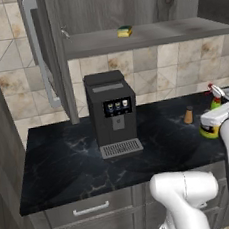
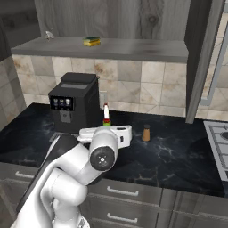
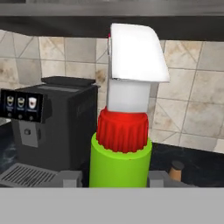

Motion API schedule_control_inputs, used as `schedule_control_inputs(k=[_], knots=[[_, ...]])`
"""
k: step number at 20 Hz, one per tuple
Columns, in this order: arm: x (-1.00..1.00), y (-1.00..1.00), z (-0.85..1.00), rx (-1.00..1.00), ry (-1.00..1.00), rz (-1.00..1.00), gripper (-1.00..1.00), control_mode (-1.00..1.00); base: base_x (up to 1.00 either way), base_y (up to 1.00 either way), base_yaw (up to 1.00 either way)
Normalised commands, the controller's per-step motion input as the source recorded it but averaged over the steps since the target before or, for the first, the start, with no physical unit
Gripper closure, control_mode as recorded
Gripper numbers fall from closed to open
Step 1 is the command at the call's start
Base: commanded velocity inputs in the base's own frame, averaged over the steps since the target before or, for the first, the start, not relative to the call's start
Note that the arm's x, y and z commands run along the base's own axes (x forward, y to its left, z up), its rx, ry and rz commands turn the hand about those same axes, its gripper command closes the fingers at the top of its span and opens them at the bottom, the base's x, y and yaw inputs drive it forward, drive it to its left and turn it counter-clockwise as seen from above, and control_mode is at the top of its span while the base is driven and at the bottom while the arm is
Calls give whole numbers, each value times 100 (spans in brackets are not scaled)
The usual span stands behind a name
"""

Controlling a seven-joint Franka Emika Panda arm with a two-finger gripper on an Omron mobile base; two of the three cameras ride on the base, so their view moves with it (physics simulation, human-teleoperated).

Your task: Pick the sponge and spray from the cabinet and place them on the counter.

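Note:
My gripper is shut on the spray, a bright green bottle with a red collar and a white trigger nozzle that stands upright between the fingers. The spray is at the right end of the black counter, with its base held up well above the worktop. From the other side, the nozzle of the spray rises just behind my hand. The yellow and green sponge lies on the inner shelf of the open cabinet, above and left of the gripper. The sponge sits near the shelf's back.
A black coffee machine stands on the counter left of the spray. A small orange-brown shaker stands just beside the bottle. A stove is at the far right. Both cabinet doors hang open. Drawers run below.

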Motion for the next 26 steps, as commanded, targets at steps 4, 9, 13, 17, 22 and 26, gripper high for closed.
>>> schedule_control_inputs(k=[4, 9, 13, 17, 22, 26], knots=[[21, 14, -55, -2, -8, 0, 100, -100, 0, 0, 0], [26, 4, -46, 0, -9, 0, 100, -100, 0, 0, 0], [43, 10, -35, 0, -6, 0, 100, -100, 0, 0, 0], [36, 1, -21, 0, -1, 0, 100, -100, 0, 0, 0], [40, 0, -25, 0, 0, 0, 100, -100, 0, 0, 0], [48, 0, -32, 0, 2, 0, 100, -100, 0, 0, 0]])
